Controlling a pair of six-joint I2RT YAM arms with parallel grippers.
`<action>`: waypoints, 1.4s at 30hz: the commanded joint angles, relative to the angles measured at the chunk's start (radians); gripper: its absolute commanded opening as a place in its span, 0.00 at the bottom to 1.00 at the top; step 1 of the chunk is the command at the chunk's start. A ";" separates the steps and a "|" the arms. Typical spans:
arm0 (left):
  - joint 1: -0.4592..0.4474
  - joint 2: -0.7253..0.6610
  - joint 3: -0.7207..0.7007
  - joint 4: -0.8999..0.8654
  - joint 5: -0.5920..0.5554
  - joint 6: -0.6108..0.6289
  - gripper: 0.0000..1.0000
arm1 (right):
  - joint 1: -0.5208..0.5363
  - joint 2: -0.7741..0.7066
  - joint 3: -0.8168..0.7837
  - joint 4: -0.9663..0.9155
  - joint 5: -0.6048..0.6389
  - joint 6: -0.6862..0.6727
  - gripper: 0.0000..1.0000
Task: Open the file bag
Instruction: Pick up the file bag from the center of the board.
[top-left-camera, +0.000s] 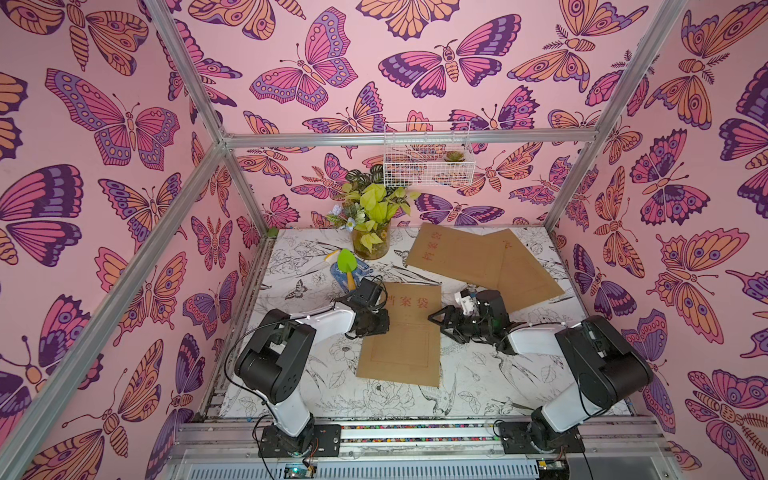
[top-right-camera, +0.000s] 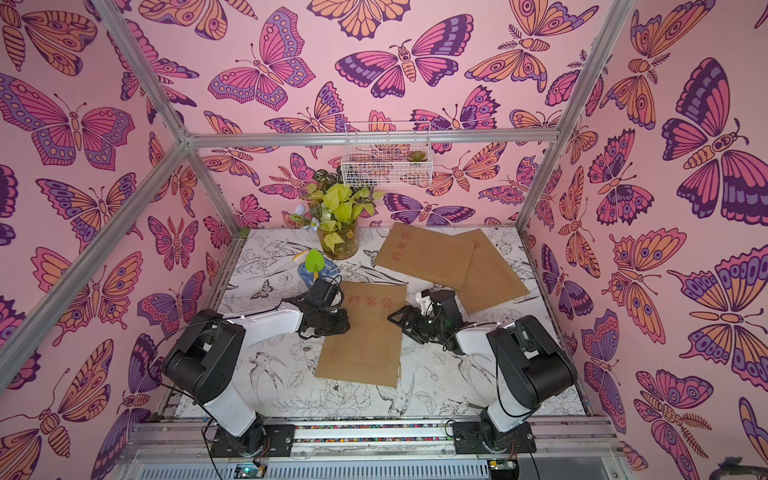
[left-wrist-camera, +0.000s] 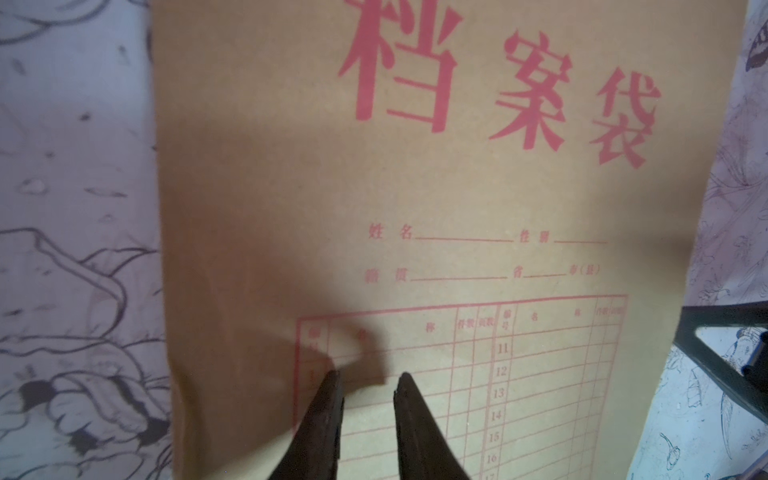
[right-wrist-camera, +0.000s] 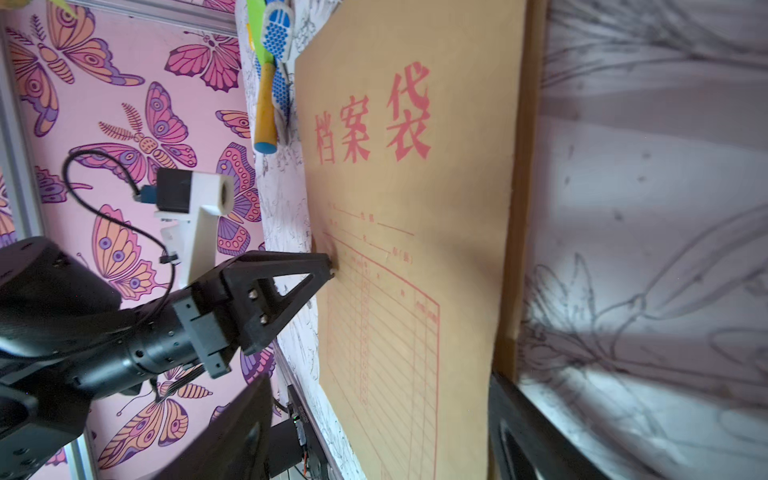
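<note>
The file bag (top-left-camera: 401, 340) is a brown paper envelope with red characters and a printed form, lying face up in the middle of the table in both top views (top-right-camera: 361, 345). My left gripper (top-left-camera: 383, 322) reaches over its left edge. The jaws (left-wrist-camera: 369, 376) stand a narrow gap apart with nothing between them, and the tips touch the paper at the form grid. My right gripper (top-left-camera: 438, 324) stands wide open at the bag's right edge. Its fingers (right-wrist-camera: 519, 432) straddle that edge (right-wrist-camera: 378, 380) without holding it. The bag's closure is hidden.
Two more brown file bags (top-left-camera: 457, 253) (top-left-camera: 528, 274) overlap at the back right. A glass vase of plants (top-left-camera: 371, 243) stands at the back, with a green trowel (top-left-camera: 345, 262) and blue-and-white gloves beside it. A white wire basket (top-left-camera: 428, 156) hangs on the back wall.
</note>
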 joint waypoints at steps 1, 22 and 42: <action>-0.009 0.030 -0.019 -0.016 0.000 0.003 0.26 | 0.000 -0.052 0.001 -0.024 -0.039 -0.028 0.76; -0.049 0.042 -0.022 -0.015 -0.020 -0.003 0.23 | 0.000 0.079 0.000 0.054 -0.085 0.007 0.36; -0.319 -0.351 0.131 -0.369 -0.403 0.070 0.60 | 0.002 -0.306 -0.003 -0.297 0.083 -0.009 0.00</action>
